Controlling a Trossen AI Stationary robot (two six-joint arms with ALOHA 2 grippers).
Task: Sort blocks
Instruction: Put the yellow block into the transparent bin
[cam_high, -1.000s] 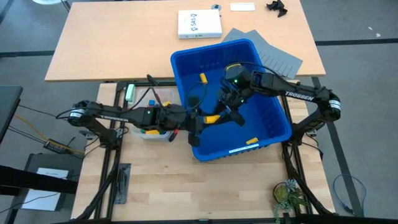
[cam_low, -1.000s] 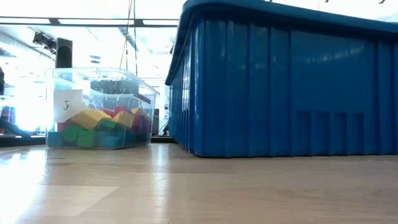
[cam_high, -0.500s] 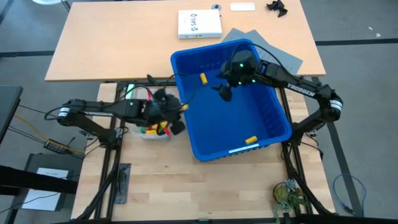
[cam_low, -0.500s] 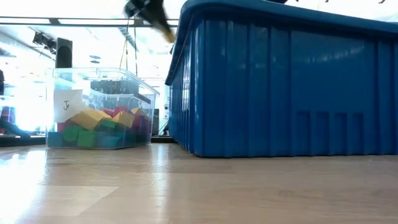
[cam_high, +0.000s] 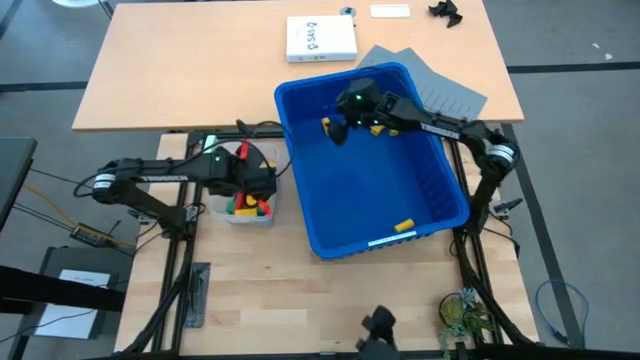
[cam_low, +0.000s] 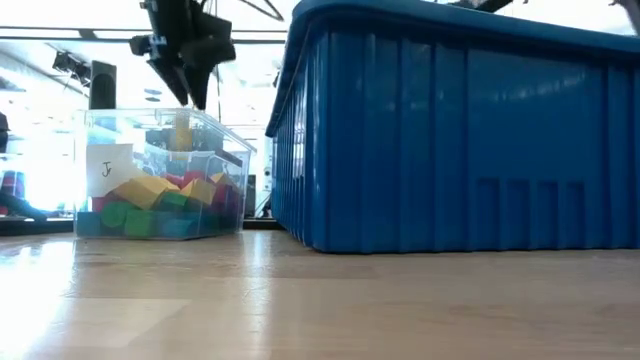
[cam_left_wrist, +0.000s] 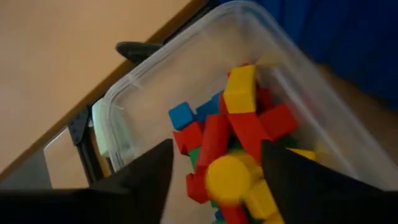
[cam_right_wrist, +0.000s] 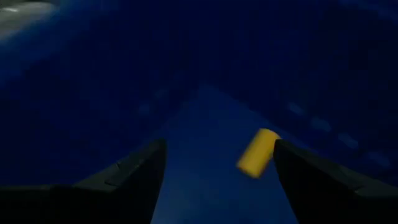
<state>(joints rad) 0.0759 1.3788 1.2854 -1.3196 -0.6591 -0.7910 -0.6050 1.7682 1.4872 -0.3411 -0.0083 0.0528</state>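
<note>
Inside the large blue bin (cam_high: 440, 190), a yellow block (cam_high: 327, 124) lies near the far left corner and another yellow block (cam_high: 404, 226) near the near wall. My right gripper (cam_high: 339, 130) hangs open just beside the far one, which shows ahead of its fingers as a yellow cylinder (cam_right_wrist: 257, 152) on the bin floor. My left gripper (cam_high: 254, 188) stands open over the clear tub (cam_high: 232, 218), pointing down. The tub (cam_low: 100, 215) holds several red, yellow, blue and green blocks (cam_left_wrist: 239, 127). A yellow round block (cam_left_wrist: 227, 180) shows below the gap of the left gripper (cam_left_wrist: 216, 149), touching neither finger.
The tub stands on the table just left of the bin's left wall (cam_low: 300, 140). A white box (cam_high: 320, 38) and grey sheets (cam_high: 445, 88) lie on the far table behind the bin. A small plant (cam_high: 462, 312) stands at the near right.
My left gripper has carried a yellow block out of the blue bin toward the table's left, has come over the clear tub and has tipped to point down; the block now shows below its fingers. My right gripper has moved toward the bin's far left corner and the yellow block there.
</note>
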